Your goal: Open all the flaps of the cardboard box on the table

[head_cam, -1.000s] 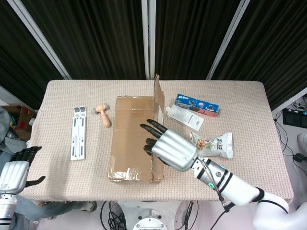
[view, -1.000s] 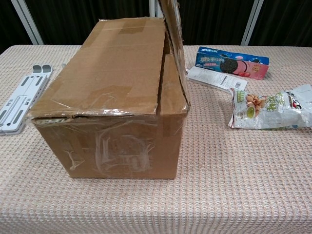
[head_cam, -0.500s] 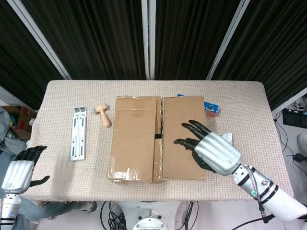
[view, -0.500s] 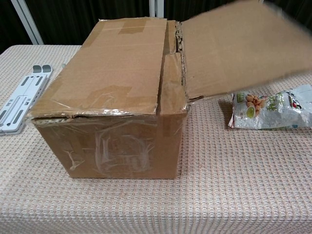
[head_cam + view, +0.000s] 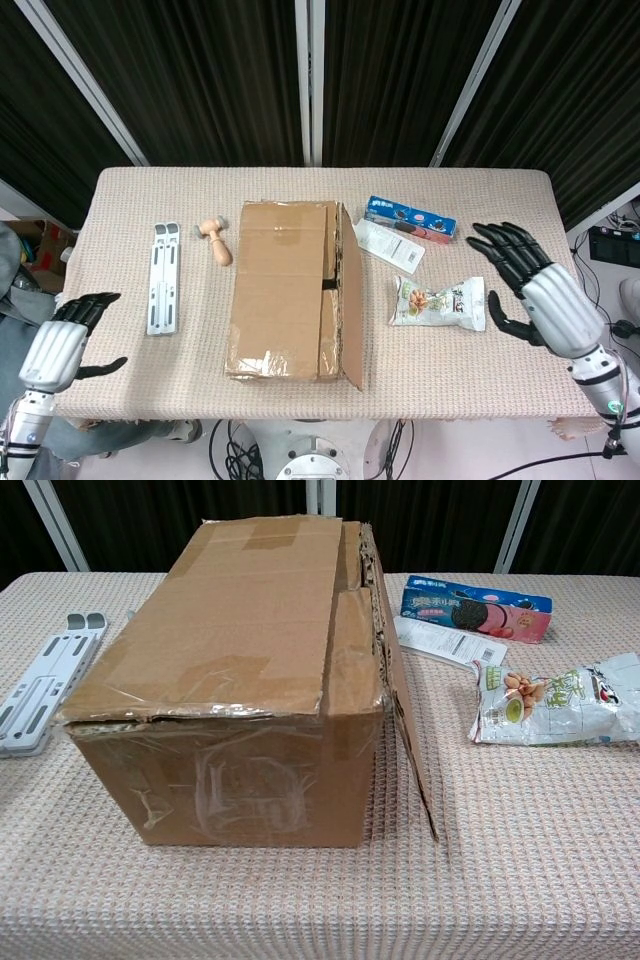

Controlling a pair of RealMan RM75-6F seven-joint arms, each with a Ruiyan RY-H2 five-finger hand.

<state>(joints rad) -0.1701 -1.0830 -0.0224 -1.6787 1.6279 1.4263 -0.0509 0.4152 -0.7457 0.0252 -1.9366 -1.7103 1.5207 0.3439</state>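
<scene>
At the table's 8 o'clock corner the left hand hangs just off the edge, fingers slightly spread and lightly curled, holding and touching nothing. Toward 12 o'clock from it lie a white stand and a wooden hammer, then at centre the box, its left top flap flat and shut, its right flap hanging down the side. Past the cookies, a flat packet and nuts, at 4 o'clock, the right hand hovers with fingers splayed wide, empty, well apart from the box.
</scene>
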